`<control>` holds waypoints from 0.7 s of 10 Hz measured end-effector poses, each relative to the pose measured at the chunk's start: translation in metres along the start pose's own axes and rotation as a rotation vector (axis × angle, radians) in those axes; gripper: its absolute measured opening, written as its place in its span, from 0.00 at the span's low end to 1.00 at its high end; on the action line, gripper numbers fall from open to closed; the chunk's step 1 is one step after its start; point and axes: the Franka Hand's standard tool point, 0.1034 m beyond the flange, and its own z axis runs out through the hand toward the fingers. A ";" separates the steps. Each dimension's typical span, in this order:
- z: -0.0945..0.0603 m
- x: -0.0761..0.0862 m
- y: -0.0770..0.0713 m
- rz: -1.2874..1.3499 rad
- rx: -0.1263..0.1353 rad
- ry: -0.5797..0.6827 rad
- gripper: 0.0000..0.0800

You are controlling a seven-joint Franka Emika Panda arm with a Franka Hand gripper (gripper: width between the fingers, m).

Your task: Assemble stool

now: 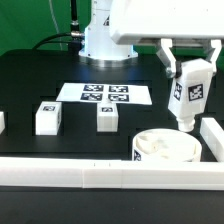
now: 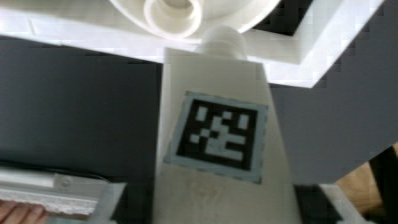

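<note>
The leg block [image 1: 190,95] is hanging tilted in the gripper [image 1: 189,70], jaws clamping its upper end, with its tip at the seat disc [image 1: 163,147] and, in the wrist view, pointing at a socket. Insertion has not started yet; next comes aligning, lowering and probably twisting. Two spare legs [image 1: 48,117] [image 1: 108,118] are lying near the marker board [image 1: 105,94].

The exterior view's left edge crops the rail's left arm; the rail [image 1: 100,172] hides the seat's [image 1: 165,145] base; the held leg [image 2: 217,130] is blurred.
</note>
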 end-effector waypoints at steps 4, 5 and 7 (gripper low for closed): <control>0.009 -0.006 0.011 -0.088 -0.022 0.026 0.41; 0.010 -0.005 0.013 -0.114 -0.025 0.026 0.41; 0.010 -0.006 0.012 -0.113 -0.024 0.024 0.41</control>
